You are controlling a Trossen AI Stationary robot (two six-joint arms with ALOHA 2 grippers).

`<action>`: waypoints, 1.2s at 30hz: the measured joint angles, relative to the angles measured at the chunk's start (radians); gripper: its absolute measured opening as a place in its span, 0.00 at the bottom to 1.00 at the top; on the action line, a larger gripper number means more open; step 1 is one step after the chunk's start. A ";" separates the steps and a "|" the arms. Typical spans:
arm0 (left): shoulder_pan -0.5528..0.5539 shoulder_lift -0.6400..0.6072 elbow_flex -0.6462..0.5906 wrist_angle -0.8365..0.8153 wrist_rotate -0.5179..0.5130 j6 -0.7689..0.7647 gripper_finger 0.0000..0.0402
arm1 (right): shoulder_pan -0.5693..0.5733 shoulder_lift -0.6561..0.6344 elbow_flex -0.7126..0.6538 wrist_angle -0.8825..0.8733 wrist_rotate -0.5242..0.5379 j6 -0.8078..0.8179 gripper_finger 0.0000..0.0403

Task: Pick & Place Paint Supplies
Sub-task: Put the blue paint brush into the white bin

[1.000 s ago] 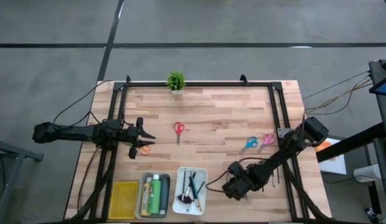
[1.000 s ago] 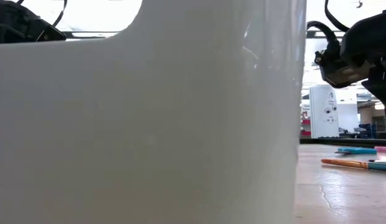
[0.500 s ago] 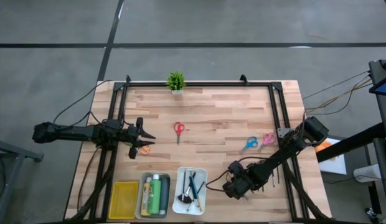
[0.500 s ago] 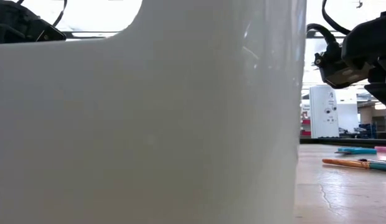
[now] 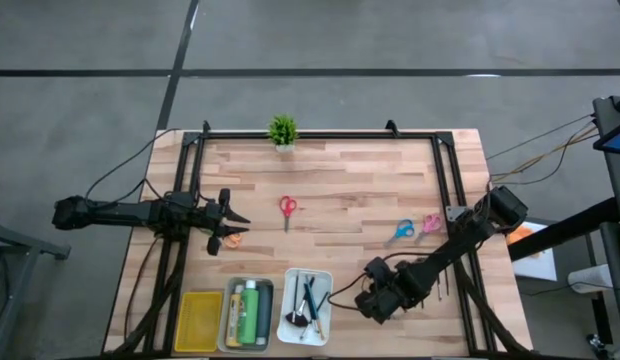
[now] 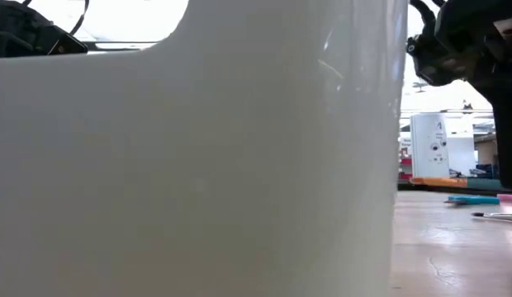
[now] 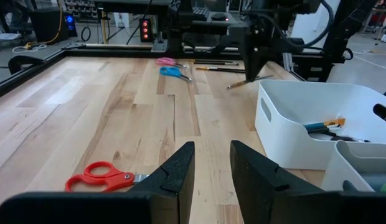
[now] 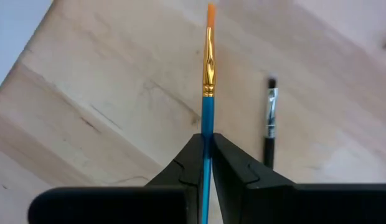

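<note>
- The right gripper (image 8: 207, 146) was closed on a blue-handled brush (image 8: 208, 93); its two dark fingers (image 8: 183, 163) pinched the blue shaft, with the gold ferrule and orange tip reaching out ahead over the wooden table (image 5: 350, 180); in the high view this gripper (image 5: 375, 300) sat near the table's front edge, just to the right of the white tray (image 5: 323, 320).
- A black-handled brush (image 8: 269, 124) lay flat on the wood just beside the held brush, apart from it.
- In the left wrist view the held brush (image 7: 249, 80) hung tilted below the right arm, its tip close to the table; whether it touched the wood could not be told.
- The left gripper (image 7: 211, 171) stood open with nothing between its fingers, low over the left side of the table (image 7: 87, 106); orange-handled scissors (image 7: 99, 180) lay on the wood just beside it.
- A pair of red scissors (image 5: 287, 208) lay mid-table; blue scissors (image 5: 400, 231) and pink scissors (image 5: 430, 223) lay side by side toward the right.
- The white tray (image 7: 305, 140) held several brushes (image 7: 324, 127); the grey tray (image 5: 230, 335) next to it held a green bottle (image 5: 250, 312) and a yellow bottle (image 5: 236, 308); the yellow tray (image 5: 200, 322) sat at the far left of the row.
- A small potted plant (image 5: 282, 130) stood at the table's back edge.
- In the low view the white tray's wall (image 6: 198, 165) filled most of the frame.
</note>
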 joint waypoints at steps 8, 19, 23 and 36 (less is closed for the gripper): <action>0.000 0.000 0.000 0.000 0.000 0.000 0.26 | 0.007 -0.061 0.071 0.047 0.224 -0.029 0.05; 0.000 0.000 0.000 0.000 0.000 0.000 0.26 | -0.003 -0.100 0.088 0.476 0.633 -0.313 0.05; 0.000 0.002 0.000 0.000 0.000 0.000 0.26 | -0.025 -0.039 0.075 0.675 0.613 -0.444 0.05; 0.000 0.007 0.000 0.000 0.000 0.000 0.26 | -0.046 0.157 0.075 0.948 0.476 -0.439 0.05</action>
